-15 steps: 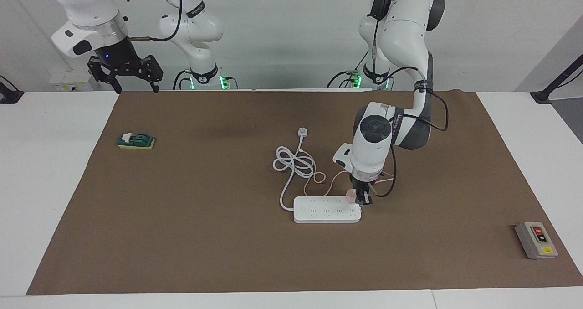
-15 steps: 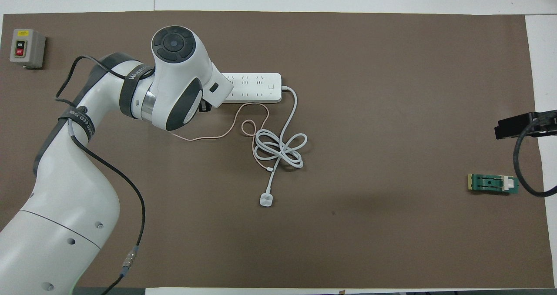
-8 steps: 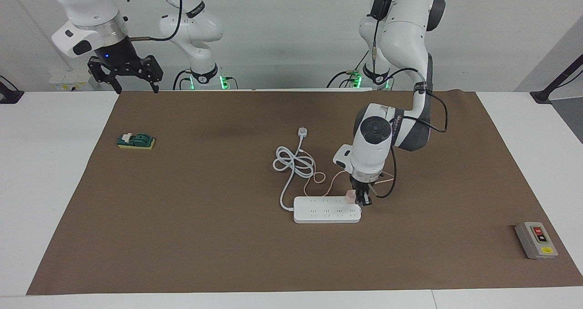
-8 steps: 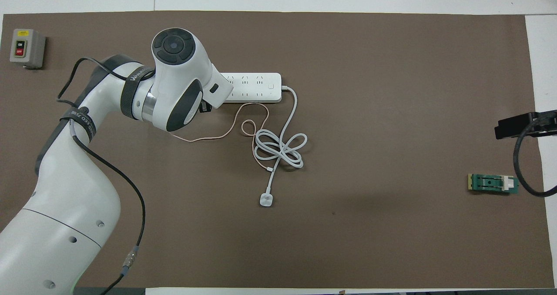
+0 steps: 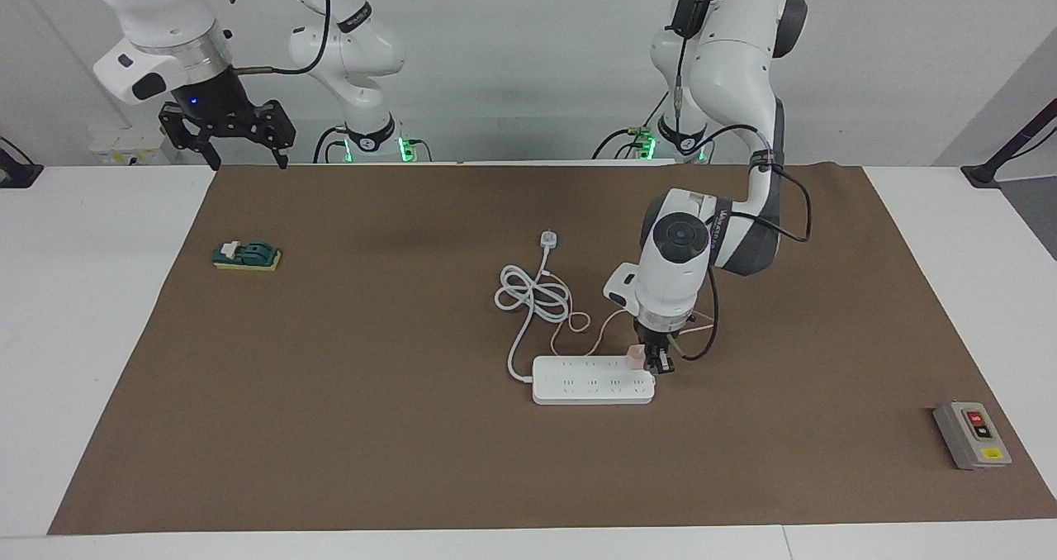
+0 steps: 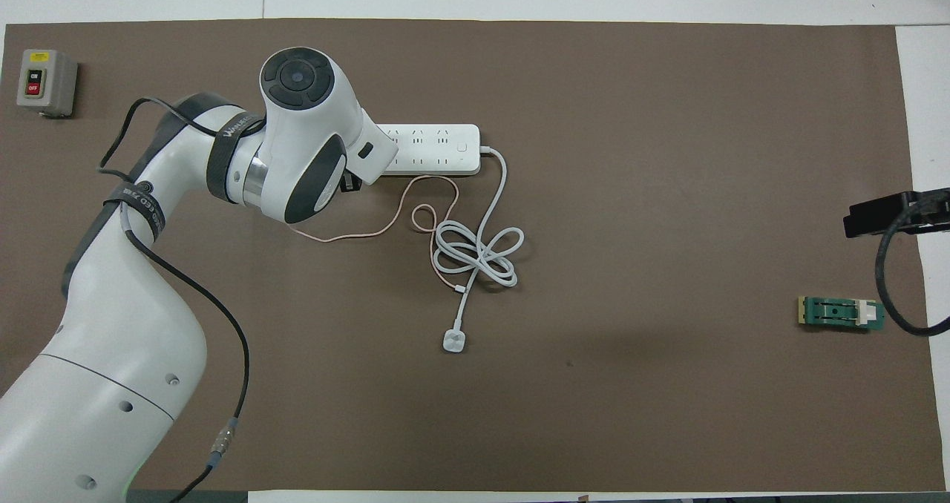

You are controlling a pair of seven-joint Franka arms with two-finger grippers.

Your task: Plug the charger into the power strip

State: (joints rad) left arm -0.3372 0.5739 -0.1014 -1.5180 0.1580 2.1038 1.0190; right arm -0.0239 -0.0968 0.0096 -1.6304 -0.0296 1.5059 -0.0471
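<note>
Charger (image 5: 634, 355) first, from the facing view: pink cube pinched in my left gripper (image 5: 658, 365), sitting on the power strip (image 5: 591, 381) at its end toward my left arm. My right gripper (image 5: 229, 134) waits spread wide above the mat's short edge. From overhead, my wrist hides the charger; the power strip (image 6: 438, 149) shows beside it.
</note>
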